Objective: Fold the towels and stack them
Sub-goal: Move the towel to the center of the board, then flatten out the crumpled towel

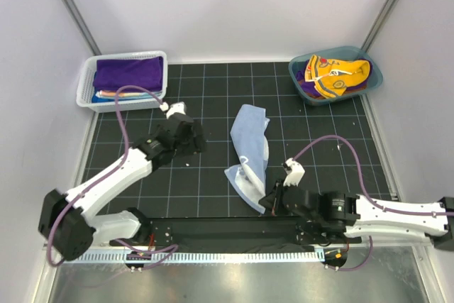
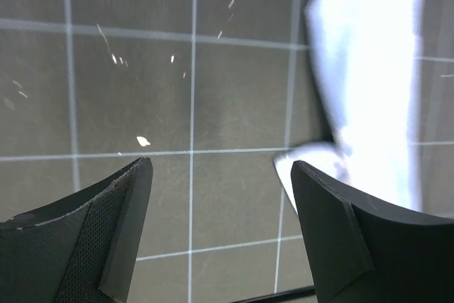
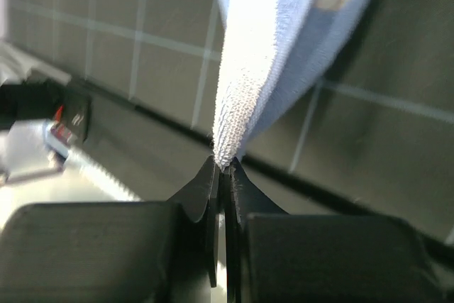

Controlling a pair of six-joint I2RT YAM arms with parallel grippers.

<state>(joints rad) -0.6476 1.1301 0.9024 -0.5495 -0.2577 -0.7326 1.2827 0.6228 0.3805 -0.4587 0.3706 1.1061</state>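
Where right hand (image 3: 225, 174) clamps, towel (image 3: 273, 47) corner lies.

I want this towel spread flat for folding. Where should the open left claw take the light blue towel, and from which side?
On the light blue towel, probably the near-left corner, from the left: it juts toward the left claw, while the right claw pinches the other near corner.

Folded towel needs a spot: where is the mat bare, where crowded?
Bare: the mat strip between the white mesh basket and the teal tub, and the patch right of the light blue towel, below the tub. Crowded: the near middle, where the right claw pinches the towel, and its left side, by the open left claw.
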